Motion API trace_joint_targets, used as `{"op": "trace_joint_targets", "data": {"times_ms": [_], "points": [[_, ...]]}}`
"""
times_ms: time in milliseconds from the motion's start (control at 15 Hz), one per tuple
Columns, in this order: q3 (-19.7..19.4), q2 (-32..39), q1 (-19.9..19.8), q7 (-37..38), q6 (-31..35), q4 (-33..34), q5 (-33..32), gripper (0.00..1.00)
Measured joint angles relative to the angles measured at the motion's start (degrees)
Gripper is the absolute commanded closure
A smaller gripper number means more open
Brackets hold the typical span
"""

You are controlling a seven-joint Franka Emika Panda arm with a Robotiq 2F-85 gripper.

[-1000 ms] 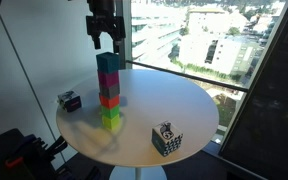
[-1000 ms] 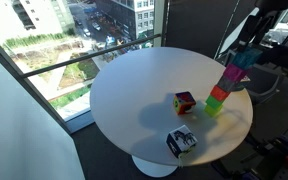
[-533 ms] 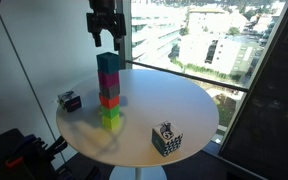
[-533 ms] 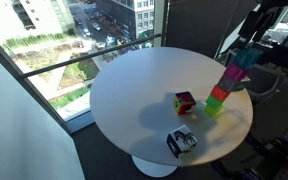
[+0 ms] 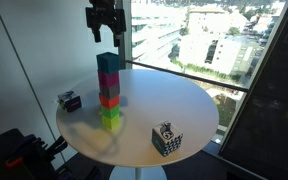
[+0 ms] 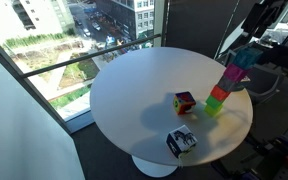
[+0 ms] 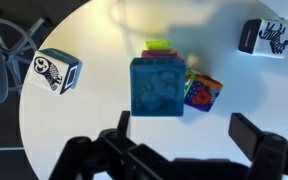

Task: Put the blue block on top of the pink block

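The blue block (image 5: 108, 63) sits on top of the pink block (image 5: 108, 79), at the head of a tall tower of coloured blocks; both also show in the exterior view from the other side, blue (image 6: 242, 58) on pink (image 6: 234, 75). My gripper (image 5: 104, 36) hangs open and empty a short way above the tower, touching nothing. In the wrist view the blue block's top face (image 7: 157, 86) lies beyond my open gripper (image 7: 187, 140), and the pink block is mostly hidden beneath it.
The tower stands on a round white table (image 5: 174, 105). A black-and-white patterned cube (image 5: 166, 139) is near the front edge, another small patterned cube (image 5: 69, 100) at the side. A multicoloured cube (image 6: 185, 102) lies near the tower. Windows are near the table.
My gripper has risen slightly above the tower, staying open. The blocks have not moved.
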Motion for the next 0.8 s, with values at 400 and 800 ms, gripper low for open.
{"op": "trace_joint_targets", "data": {"times_ms": [400, 800], "points": [[-1.01, -2.38, -0.12, -2.29, -1.2, 0.01, -1.25, 0.0], [-2.67, -5.4, -0.87, -5.51, -5.99, 0.07, -3.17, 0.0]]}}
